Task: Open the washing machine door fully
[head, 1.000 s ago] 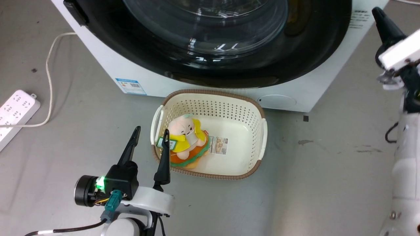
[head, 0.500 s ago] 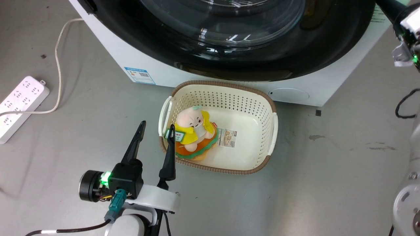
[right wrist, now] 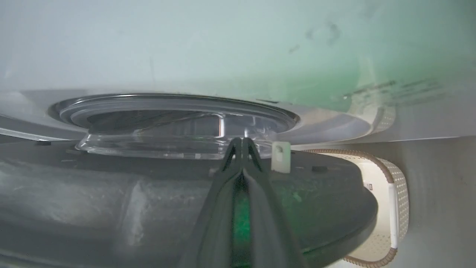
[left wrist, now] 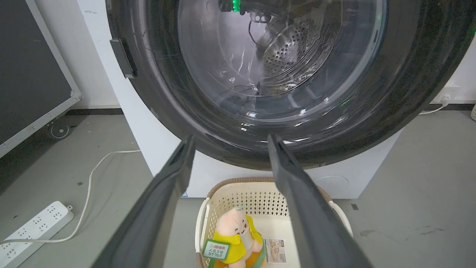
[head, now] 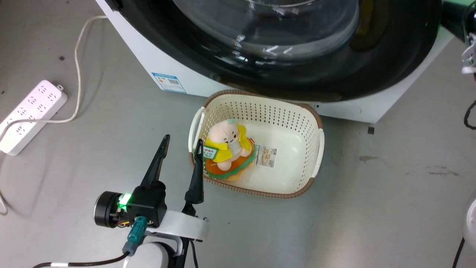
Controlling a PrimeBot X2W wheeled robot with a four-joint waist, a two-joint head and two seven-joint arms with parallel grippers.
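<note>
Head: left gripper (head: 183, 139) spread, empty, near the basket (head: 260, 97); washing machine door (head: 334, 74) far, beyond it. Left wrist: door dead ahead. Right wrist: right gripper (right wrist: 241, 142) pressed together, tips behind door rim (ajar, I reckon). Next: swing it left, wide.

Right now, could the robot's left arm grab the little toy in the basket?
Probably yes. The left gripper is open and points toward the plush toy, which sits at the near side of the open-topped basket. Only the basket's low rim lies between them.
</note>
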